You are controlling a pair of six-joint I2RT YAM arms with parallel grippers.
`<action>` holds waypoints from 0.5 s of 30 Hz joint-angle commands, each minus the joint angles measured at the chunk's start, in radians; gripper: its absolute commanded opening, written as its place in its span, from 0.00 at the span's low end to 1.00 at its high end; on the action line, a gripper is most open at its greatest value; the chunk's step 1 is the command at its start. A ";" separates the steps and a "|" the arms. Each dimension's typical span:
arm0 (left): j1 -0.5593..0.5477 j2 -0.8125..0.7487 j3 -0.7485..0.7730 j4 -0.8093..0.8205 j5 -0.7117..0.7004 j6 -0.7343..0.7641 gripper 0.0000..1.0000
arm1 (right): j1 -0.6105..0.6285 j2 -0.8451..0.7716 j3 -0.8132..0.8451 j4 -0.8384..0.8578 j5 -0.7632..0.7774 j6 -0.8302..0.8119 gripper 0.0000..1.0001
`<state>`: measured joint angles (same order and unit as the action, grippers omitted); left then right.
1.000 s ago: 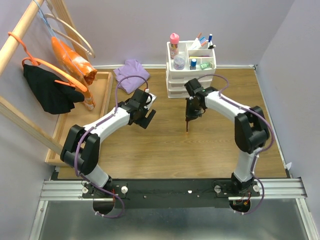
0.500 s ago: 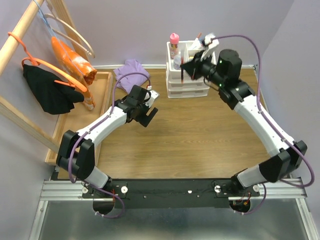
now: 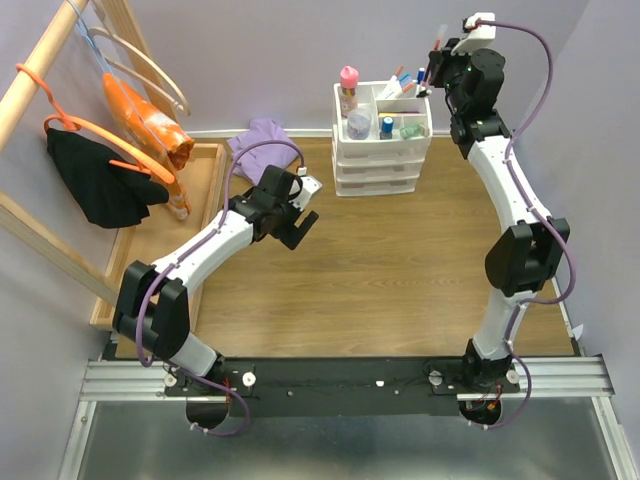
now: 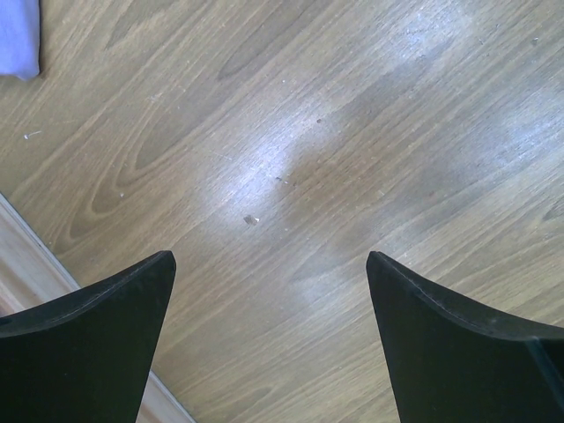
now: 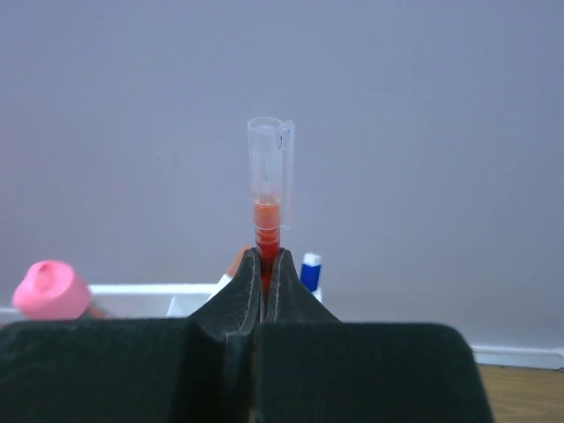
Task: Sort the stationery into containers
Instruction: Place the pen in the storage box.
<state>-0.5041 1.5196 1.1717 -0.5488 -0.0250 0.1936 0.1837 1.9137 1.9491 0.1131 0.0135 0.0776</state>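
My right gripper (image 3: 436,62) (image 5: 265,256) is shut on a thin red marker with a clear cap (image 5: 269,189) (image 3: 437,42). It holds the marker upright, high over the back right of the white drawer unit's divided top tray (image 3: 431,118). The tray holds a pink-capped glue bottle (image 3: 348,88) (image 5: 51,289), a grey round jar (image 3: 358,125), a blue-capped marker (image 3: 387,127) (image 5: 309,270), a mint highlighter (image 3: 410,130) and several thin markers (image 3: 405,80). My left gripper (image 3: 297,222) (image 4: 270,260) hangs open over bare wood, nothing between its fingers.
A purple cloth (image 3: 262,140) (image 4: 18,35) lies left of the drawer unit. A long wooden tray (image 3: 205,195) runs along the left side under a wooden rail with hangers, an orange bag (image 3: 145,120) and a black garment (image 3: 95,175). Walls close in at the back and right.
My right arm rose from the table with the red marker and swung up and back over the drawer unit. The left arm has hardly moved.
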 commanded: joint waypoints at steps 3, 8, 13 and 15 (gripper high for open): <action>-0.002 0.010 0.023 0.000 0.025 -0.017 0.99 | -0.038 0.106 0.126 0.068 0.062 -0.004 0.01; -0.002 0.043 0.048 -0.010 0.025 -0.019 0.99 | -0.044 0.183 0.174 0.086 0.052 0.007 0.01; -0.002 0.071 0.075 -0.023 0.016 -0.014 0.99 | -0.044 0.254 0.203 0.095 0.039 0.010 0.01; -0.002 0.077 0.078 -0.026 0.013 -0.011 0.99 | -0.044 0.268 0.211 0.099 0.034 0.013 0.01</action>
<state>-0.5045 1.5780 1.2144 -0.5594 -0.0246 0.1860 0.1436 2.1296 2.1166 0.1734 0.0471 0.0784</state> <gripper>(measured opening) 0.987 0.022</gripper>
